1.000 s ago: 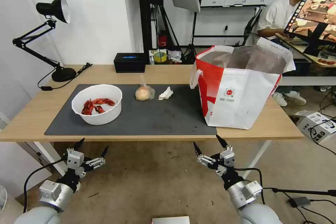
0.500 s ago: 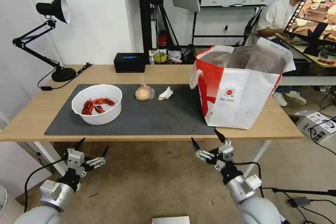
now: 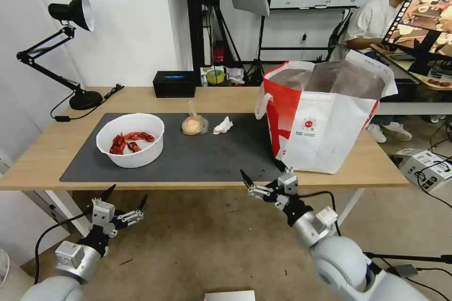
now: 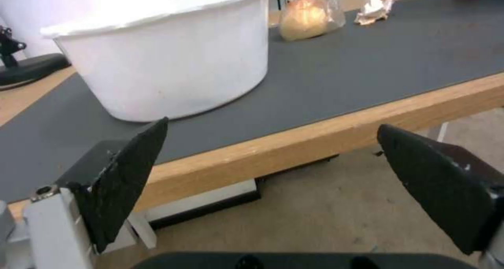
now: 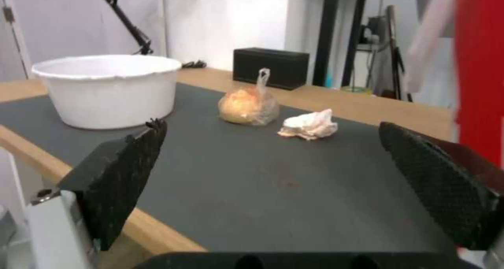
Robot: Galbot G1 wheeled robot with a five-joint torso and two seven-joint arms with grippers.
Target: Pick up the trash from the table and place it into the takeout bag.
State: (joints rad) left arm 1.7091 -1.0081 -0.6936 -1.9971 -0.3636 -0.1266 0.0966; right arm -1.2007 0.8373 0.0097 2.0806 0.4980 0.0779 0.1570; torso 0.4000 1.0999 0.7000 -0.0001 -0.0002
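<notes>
three trash items on the table point(image 3: 56, 146): one bowl point(image 3: 131, 139), one bagged bun point(image 3: 194, 125), one tissue point(image 3: 222, 126); left gripper point(image 3: 125, 197) and right gripper point(image 3: 260, 175) both spread, empty

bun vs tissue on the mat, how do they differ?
The bun is round, tan and wrapped in a clear bag with a knotted top standing up; the tissue is white, crumpled, irregular and bare. The bun is bulkier and taller; the tissue lies lower. The bun lies nearer the bowl, the tissue nearer the bag. Both rest apart on the grey mat, untouched.
</notes>
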